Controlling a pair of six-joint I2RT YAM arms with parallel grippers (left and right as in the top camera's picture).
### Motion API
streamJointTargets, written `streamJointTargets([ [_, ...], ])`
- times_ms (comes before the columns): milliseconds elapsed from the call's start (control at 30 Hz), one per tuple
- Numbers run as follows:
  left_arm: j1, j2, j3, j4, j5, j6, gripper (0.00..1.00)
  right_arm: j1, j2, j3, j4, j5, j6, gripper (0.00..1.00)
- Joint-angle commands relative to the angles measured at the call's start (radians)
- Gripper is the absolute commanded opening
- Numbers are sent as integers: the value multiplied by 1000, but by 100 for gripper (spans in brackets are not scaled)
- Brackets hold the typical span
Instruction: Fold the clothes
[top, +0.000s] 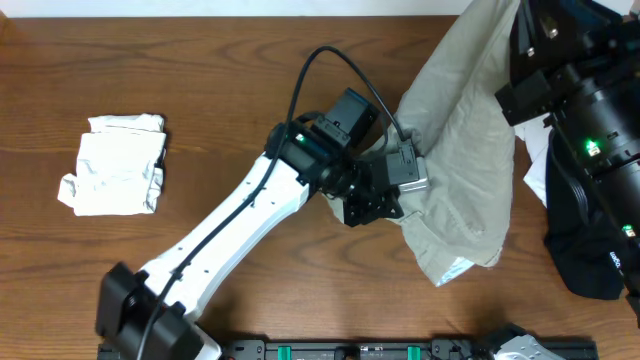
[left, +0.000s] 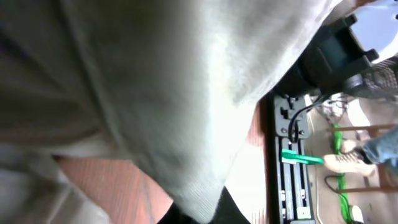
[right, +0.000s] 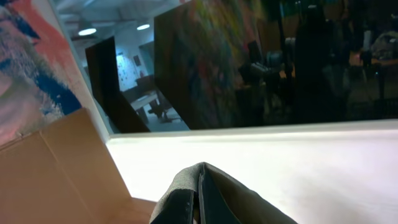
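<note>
The khaki shorts (top: 460, 140) are taken as the landmark. They are seen right of the middle of the wooden table (top: 200, 60), lifted by their top end toward the far right corner. The lower part is draped down onto the wood, and a pale lining patch is shown at the bottom hem.

The left gripper (top: 398, 203) is found at the shorts' left edge, about halfway down. Its fingers are closed all the way and the cloth edge is pinched there. The left wrist view is filled by pale blurred cloth across the left and upper middle, so the fingers themselves are only partly made out. The left arm (top: 240, 215) is stretched in from the near left of the shorts.

The right gripper (right: 199, 190) is raised at the shorts' top end and clamped tight. A bunched ridge of grey-khaki cloth is seen in its grip in the right wrist view, with only the room behind. The right arm (top: 590, 90) is held over the shorts' upper right side.

A white garment (top: 115, 165) is laid in a compact bundle well to the left of the shorts. A black garment (top: 580, 250) is laid just right of the shorts, partly covered by the right arm.
</note>
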Motion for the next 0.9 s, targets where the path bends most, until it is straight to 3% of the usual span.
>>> streamJointTargets([
  [0,2,-103,-1,-27,-129,-96,6,9,-18,12,-31,28,-44,1],
  [300,2,-438,18,-105,-454,-303,6,9,-73,12,-183,246,-118,1],
  [533,2,-705,142,-174,-666,-428,6,9,-174,19,-314,325,-121,1],
  [867,2,-828,325,-213,-779,-457,6,9,-282,92,-500,383,-40,1],
])
